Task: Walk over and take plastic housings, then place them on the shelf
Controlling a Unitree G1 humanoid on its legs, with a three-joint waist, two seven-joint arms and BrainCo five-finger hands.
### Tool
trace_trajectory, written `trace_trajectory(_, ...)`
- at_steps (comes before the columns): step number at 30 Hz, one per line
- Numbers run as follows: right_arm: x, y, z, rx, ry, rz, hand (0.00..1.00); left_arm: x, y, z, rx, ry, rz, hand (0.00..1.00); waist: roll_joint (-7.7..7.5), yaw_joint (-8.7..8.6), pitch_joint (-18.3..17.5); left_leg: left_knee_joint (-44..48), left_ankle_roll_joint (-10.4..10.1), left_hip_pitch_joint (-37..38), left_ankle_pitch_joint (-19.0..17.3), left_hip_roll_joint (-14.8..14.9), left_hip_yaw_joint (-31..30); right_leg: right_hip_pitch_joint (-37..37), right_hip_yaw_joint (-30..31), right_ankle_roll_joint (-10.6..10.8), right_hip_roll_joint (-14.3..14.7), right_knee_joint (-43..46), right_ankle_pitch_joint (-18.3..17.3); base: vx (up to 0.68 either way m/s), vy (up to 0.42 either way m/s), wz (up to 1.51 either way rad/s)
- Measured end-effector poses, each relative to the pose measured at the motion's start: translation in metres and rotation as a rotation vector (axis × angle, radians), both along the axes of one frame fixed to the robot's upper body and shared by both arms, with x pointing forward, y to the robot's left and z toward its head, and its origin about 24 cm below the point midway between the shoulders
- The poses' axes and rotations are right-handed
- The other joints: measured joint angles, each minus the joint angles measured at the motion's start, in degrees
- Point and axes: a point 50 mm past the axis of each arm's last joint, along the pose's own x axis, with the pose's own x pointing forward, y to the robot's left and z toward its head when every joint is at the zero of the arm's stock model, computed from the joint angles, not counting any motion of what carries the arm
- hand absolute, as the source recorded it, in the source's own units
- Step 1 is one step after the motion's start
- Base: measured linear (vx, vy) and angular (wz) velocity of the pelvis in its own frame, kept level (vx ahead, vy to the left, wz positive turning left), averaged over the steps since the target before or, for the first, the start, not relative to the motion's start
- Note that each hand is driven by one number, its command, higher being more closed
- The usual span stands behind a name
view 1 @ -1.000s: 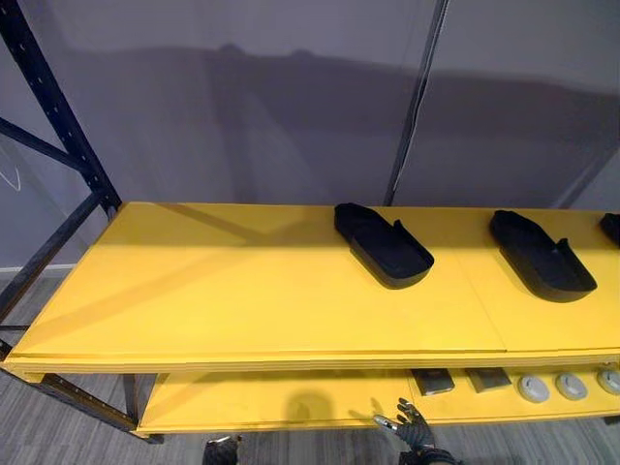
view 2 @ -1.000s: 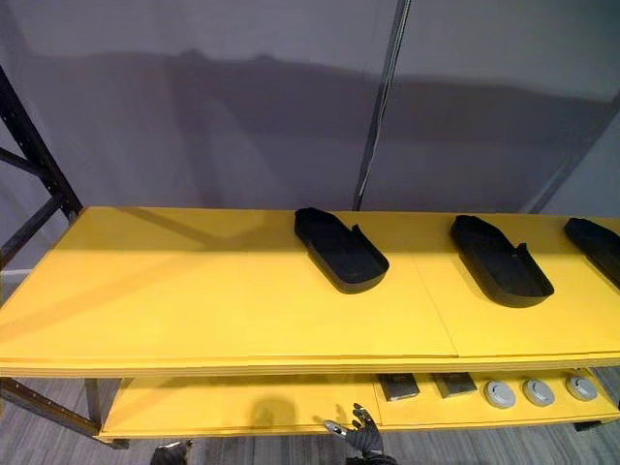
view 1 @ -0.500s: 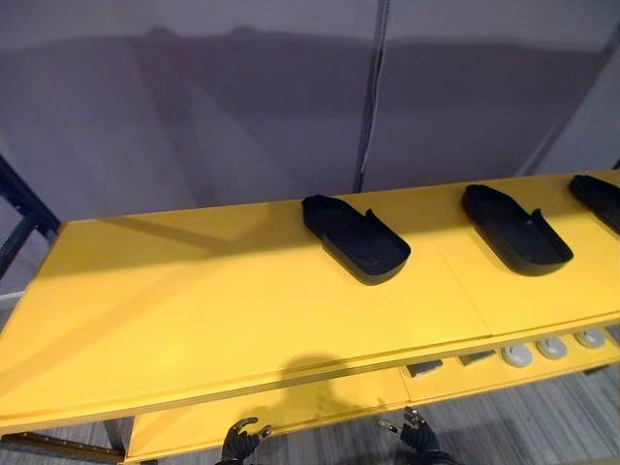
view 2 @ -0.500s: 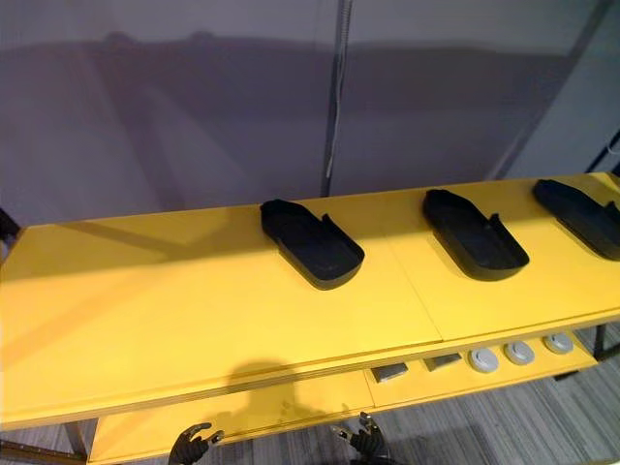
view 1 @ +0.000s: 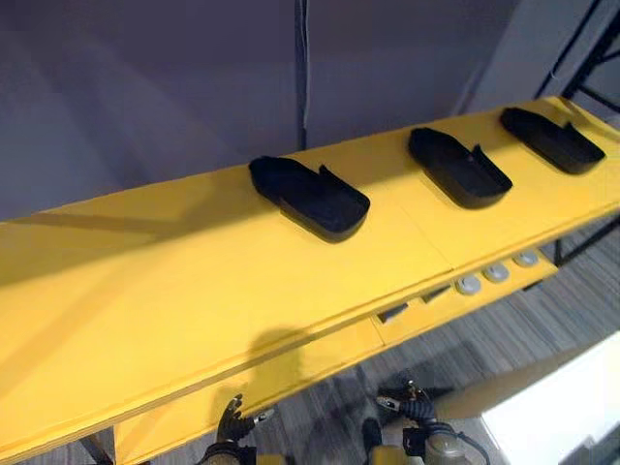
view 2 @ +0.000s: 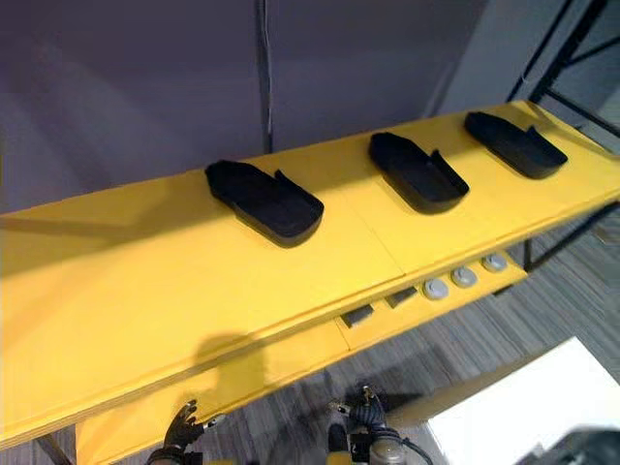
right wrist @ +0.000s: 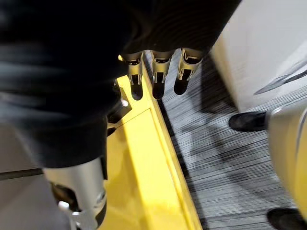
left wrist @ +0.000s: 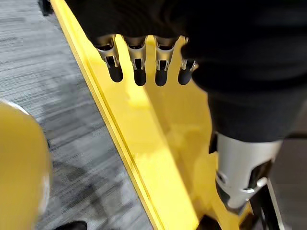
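Three plastic housings (view 1: 310, 199) are lying on the yellow shelf (view 1: 145, 291), twelve to two o'clock. My left hand (view 1: 232, 418) and right hand (view 1: 409, 405) are hanging spread, empty, so fetching more is probably waiting.

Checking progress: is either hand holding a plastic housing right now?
No, the left hand and right hand hang open and empty before the yellow shelf.

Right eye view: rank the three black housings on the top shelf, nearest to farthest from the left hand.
1. The left housing, most directly ahead of the left hand.
2. The middle housing, further to the right.
3. The right housing, at the far right.
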Motion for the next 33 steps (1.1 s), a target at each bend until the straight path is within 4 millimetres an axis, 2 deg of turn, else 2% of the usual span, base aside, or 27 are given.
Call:
trace_trajectory(1, 0.000, -0.001, 0.000, -0.001, -0.001, -0.001, 0.00, 0.004, -0.001, 0.002, 0.006, -0.009, -0.014, 0.00, 0.01, -0.16, 0.0, -0.1, 0.1, 0.0, 0.4, 0.2, 0.1, -1.5, -2.2, -0.9, 0.0, 7.2, -4.4, -0.17, -0.006, -0.13)
trace_trajectory(2, 0.000, -0.002, 0.000, -0.004, -0.001, -0.005, 0.00, 0.008, -0.003, 0.004, 0.007, -0.023, -0.025, 0.00, 0.30, -0.34, 0.2, -0.1, 0.3, 0.2, 0.6, 0.5, 0.0, -1.9, -3.8, -1.3, 0.0, 15.8, -9.6, -0.11, -0.028, 0.00)
trace_trajectory(3, -0.003, -0.002, -0.001, -0.005, 0.005, -0.008, 0.00, 0.013, -0.004, 0.006, 0.008, -0.038, -0.036, 0.00, -0.06, -0.34, -0.3, -0.1, 0.1, 0.2, 1.0, 0.5, 0.1, -1.3, -3.9, -1.2, 0.0, 22.5, -13.6, -0.09, -0.049, 0.04)
trace_trajectory(6, -0.003, -0.002, -0.003, -0.004, 0.022, -0.005, 0.00, 0.015, -0.003, 0.007, 0.013, -0.044, -0.039, 0.00, -0.98, -0.15, -2.3, 0.1, -0.7, -1.0, 1.9, 0.7, 0.9, 2.7, -4.4, 0.3, -0.7, 24.8, -18.6, -0.02, -0.134, -0.23)
trace_trajectory(7, 0.001, -0.003, -0.003, -0.009, 0.026, 0.004, 0.00, 0.016, 0.000, 0.008, 0.021, -0.043, -0.039, 0.00, -2.14, 0.90, -3.6, 0.5, -1.5, -2.4, 2.4, 0.7, 3.3, 3.4, -6.0, 0.6, -1.5, 17.4, -19.7, 0.00, -0.116, -0.79)
trace_trajectory(8, 0.005, -0.003, -0.002, -0.016, 0.023, 0.025, 0.00, 0.017, 0.000, 0.008, 0.021, -0.042, -0.040, 0.00, -1.92, 1.40, -4.3, -0.1, -1.9, -3.4, 2.8, 0.6, 3.9, 3.3, -6.7, 0.5, -1.0, 13.9, -19.7, -0.01, -0.127, -1.01)
trace_trajectory(9, 0.011, -0.004, -0.001, -0.031, 0.023, 0.056, 0.00, 0.019, -0.005, 0.008, 0.008, -0.040, -0.044, 0.00, -0.32, 1.28, -4.7, -1.6, -2.1, -4.9, 4.1, 1.5, 3.7, 3.7, -6.4, -1.9, 0.7, 8.5, -16.8, -0.04, -0.105, -0.71)
trace_trajectory(10, 0.012, -0.005, -0.002, -0.031, 0.033, 0.053, 0.00, 0.020, -0.010, 0.007, -0.003, -0.042, -0.053, 0.00, 0.29, 1.02, -4.8, -3.8, -2.3, -4.8, 5.9, 1.6, 2.6, 3.7, -5.1, -2.5, 1.6, 5.5, -14.7, -0.06, -0.102, -0.62)
trace_trajectory(14, -0.004, -0.007, -0.010, -0.024, 0.079, 0.031, 0.00, 0.017, -0.019, 0.004, -0.018, -0.023, -0.089, 0.00, 0.54, 0.84, -5.0, -6.8, -2.9, -1.5, 6.7, 2.1, 4.5, 4.1, -1.4, -2.6, 2.9, 3.0, -12.3, -0.06, -0.019, -0.64)
trace_trajectory(16, -0.010, -0.009, -0.012, -0.029, 0.095, 0.021, 0.00, 0.015, -0.021, 0.002, -0.021, -0.012, -0.099, 0.00, 0.61, 0.17, -5.0, -7.4, -2.9, -0.5, 6.7, 2.4, 6.8, 3.6, -0.4, -2.3, 3.1, 2.1, -10.6, -0.08, 0.043, -0.70)
trace_trajectory(17, -0.008, -0.009, -0.012, -0.030, 0.091, 0.023, 0.00, 0.014, -0.022, 0.001, -0.022, -0.002, -0.100, 0.00, 0.76, -0.15, -5.1, -8.1, -2.6, -0.1, 7.0, 3.4, 10.0, 2.4, -3.1, -3.2, 3.0, 1.4, -9.0, -0.15, -0.005, -1.20)
trace_trajectory(18, -0.002, -0.008, -0.009, -0.032, 0.077, 0.024, 0.00, 0.011, -0.020, -0.001, -0.011, 0.015, -0.105, 0.00, 1.21, -0.23, -5.0, -8.9, -2.5, 0.8, 7.1, 4.2, 14.0, 1.1, -15.2, -5.7, 0.5, 5.2, -10.5, -0.16, -0.014, -1.39)
trace_trajectory(19, -0.001, -0.008, -0.009, -0.033, 0.074, 0.026, 0.00, 0.010, -0.019, -0.002, -0.005, 0.024, -0.110, 0.00, 1.09, -0.20, -5.0, -9.3, -2.5, 1.8, 7.2, 4.2, 16.0, 0.4, -22.6, -5.8, -1.7, 8.5, -11.6, -0.13, -0.022, -1.58)
trace_trajectory(20, -0.001, -0.007, -0.009, -0.031, 0.075, 0.028, 0.00, 0.007, -0.018, -0.003, 0.001, 0.035, -0.117, 0.00, 1.48, -0.15, -4.8, -9.9, -2.4, 3.8, 7.1, 4.2, 19.7, 1.2, -35.0, -6.6, -5.4, 12.8, -12.8, -0.09, -0.013, -1.54)
trace_trajectory(21, -0.001, -0.005, -0.009, -0.027, 0.075, 0.031, 0.00, 0.008, -0.016, -0.003, 0.008, 0.032, -0.118, 0.00, 1.41, -0.28, -4.8, -10.0, -2.5, 5.3, 7.1, 4.3, 22.7, 2.6, -43.7, -7.8, -7.5, 13.4, -13.9, -0.07, -0.034, -1.45)
trace_trajectory(22, -0.001, -0.004, -0.009, -0.026, 0.073, 0.032, 0.00, 0.010, -0.014, -0.002, 0.013, 0.029, -0.120, 0.00, 1.03, -0.37, -4.7, -9.7, -2.6, 5.8, 7.2, 4.2, 23.8, 2.6, -45.2, -8.6, -7.5, 13.0, -14.0, -0.08, -0.080, -1.04)
trace_trajectory(23, -0.003, -0.005, -0.010, -0.031, 0.081, 0.032, 0.00, 0.012, -0.012, -0.002, 0.021, 0.030, -0.125, 0.00, 1.66, -1.30, -3.9, -9.6, -3.1, 6.7, 7.5, 4.1, 23.3, 2.9, -43.5, -8.9, -6.2, 12.4, -13.6, -0.09, -0.101, -0.87)
trace_trajectory(25, -0.011, -0.006, -0.014, -0.039, 0.108, 0.035, 0.00, 0.013, -0.012, -0.003, 0.023, 0.038, -0.129, 0.00, 2.17, -1.49, -3.7, -9.5, -3.3, 7.6, 7.5, 5.6, 22.2, 3.9, -39.6, -10.0, -2.8, 9.2, -12.1, -0.10, -0.116, -1.01)
trace_trajectory(26, -0.012, -0.004, -0.014, -0.036, 0.109, 0.034, 0.00, 0.011, -0.010, -0.004, 0.029, 0.045, -0.128, 0.00, 2.11, -1.59, -3.7, -8.0, -3.6, 7.7, 7.3, 7.2, 22.2, 4.3, -37.2, -10.1, -0.2, 6.0, -10.9, -0.13, -0.205, -1.25)
trace_trajectory(27, -0.011, -0.004, -0.014, -0.038, 0.107, 0.026, 0.00, 0.012, -0.010, -0.004, 0.030, 0.043, -0.127, 0.00, 2.34, -1.64, -3.6, -5.5, -4.8, 7.0, 6.5, 9.4, 22.2, 4.4, -34.9, -10.4, 2.6, 2.8, -9.7, -0.12, -0.215, -1.23)
trace_trajectory(28, -0.011, -0.004, -0.014, -0.041, 0.104, 0.020, 0.00, 0.014, -0.010, -0.003, 0.030, 0.038, -0.128, 0.00, 2.66, -1.63, -3.2, -4.1, -5.4, 6.9, 6.1, 10.5, 22.2, 4.6, -34.0, -10.6, 3.8, 1.8, -9.4, -0.09, -0.187, -1.08)
trace_trajectory(29, -0.011, -0.006, -0.014, -0.044, 0.101, -0.002, 0.00, 0.018, -0.012, -0.001, 0.028, 0.027, -0.130, 0.00, 2.29, -1.69, -1.9, -1.6, -4.7, 6.2, 5.0, 11.6, 19.8, 4.5, -30.7, -10.8, 5.8, 0.7, -8.6, -0.10, -0.154, -0.96)
trace_trajectory(30, -0.012, -0.008, -0.014, -0.044, 0.104, -0.033, 0.00, 0.020, -0.014, -0.001, 0.022, 0.022, -0.127, 0.00, 1.91, -1.67, -0.7, 0.1, -5.2, 5.2, 3.1, 10.5, 11.5, 4.3, -26.7, -11.7, 7.2, 0.2, -7.5, -0.11, -0.130, -1.00)
trace_trajectory(31, -0.013, -0.010, -0.014, -0.046, 0.105, -0.049, 0.00, 0.019, -0.017, -0.001, 0.015, 0.022, -0.124, 0.00, 2.04, -1.54, -0.3, 0.2, -6.3, 4.9, 2.3, 9.2, 5.8, 4.2, -24.8, -11.7, 7.8, 0.1, -7.5, -0.11, -0.099, -1.23)
trace_trajectory(32, -0.014, -0.015, -0.014, -0.050, 0.106, -0.081, 0.00, 0.014, -0.020, -0.003, 0.005, 0.034, -0.116, 0.00, 2.17, -1.26, 0.2, 0.1, -7.8, 4.9, 1.0, 5.8, -4.1, 4.0, -21.0, -11.7, 9.0, 0.0, -7.4, -0.05, -0.009, -1.47)
trace_trajectory(33, -0.015, -0.018, -0.014, -0.052, 0.107, -0.096, 0.00, 0.008, -0.021, -0.006, 0.001, 0.049, -0.107, 0.00, 2.27, -0.89, 0.4, 0.3, -8.2, 4.5, -0.1, 2.7, -12.6, 4.1, -17.6, -11.7, 10.0, -0.7, -7.4, -0.03, 0.005, -1.49)
